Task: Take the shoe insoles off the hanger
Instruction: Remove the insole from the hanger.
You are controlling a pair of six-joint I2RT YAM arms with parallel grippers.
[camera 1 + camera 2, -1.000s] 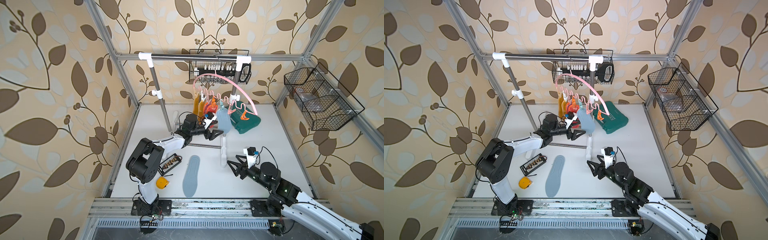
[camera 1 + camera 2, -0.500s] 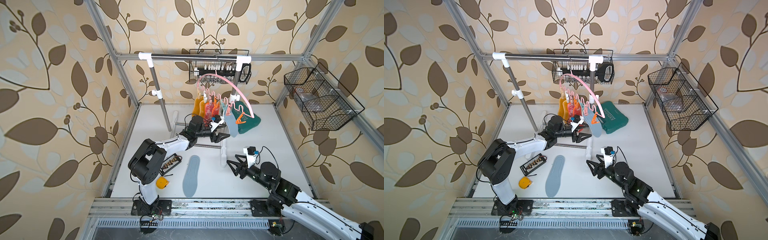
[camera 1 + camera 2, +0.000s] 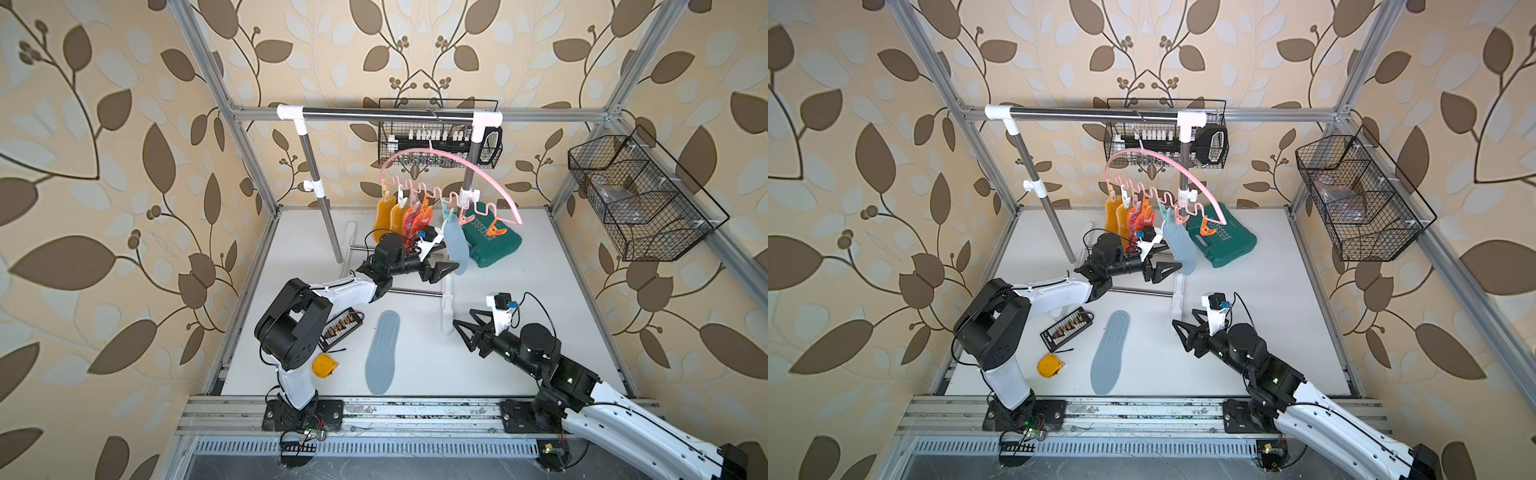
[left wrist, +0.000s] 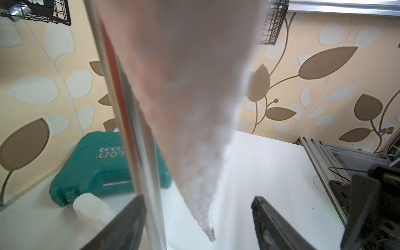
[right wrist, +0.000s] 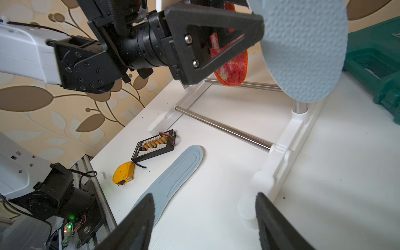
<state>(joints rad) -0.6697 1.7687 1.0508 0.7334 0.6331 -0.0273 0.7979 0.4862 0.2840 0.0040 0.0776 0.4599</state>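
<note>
The pink hanger [image 3: 457, 160] hangs from the rack bar. Mustard insoles [image 3: 382, 220] and red-orange insoles [image 3: 411, 222] are clipped to it, and so is one pale blue insole [image 3: 455, 245] [image 3: 1179, 245]. A second pale blue insole [image 3: 384, 353] [image 3: 1111, 353] [image 5: 171, 179] lies flat on the table. My left gripper [image 3: 446, 268] [image 3: 1169, 268] [image 4: 198, 198] is open. The hanging blue insole's [image 4: 194, 108] lower tip sits between its jaws, and neither finger touches it. My right gripper [image 3: 465, 332] [image 3: 1183, 334] [image 5: 204, 194] hovers open and empty over the table.
The garment rack [image 3: 390, 113] spans the back, with a pole beside my left fingers [image 4: 140, 151]. A green case [image 3: 494, 245] lies behind the hanger. A yellow tape measure [image 3: 324, 365] and a black connector board [image 3: 340, 328] lie front left. Wire baskets [image 3: 640, 199] hang on the walls.
My left gripper has moved right, up to the hanging blue insole's lower end. The hanger and its insoles have swayed slightly. The right arm has not moved.
</note>
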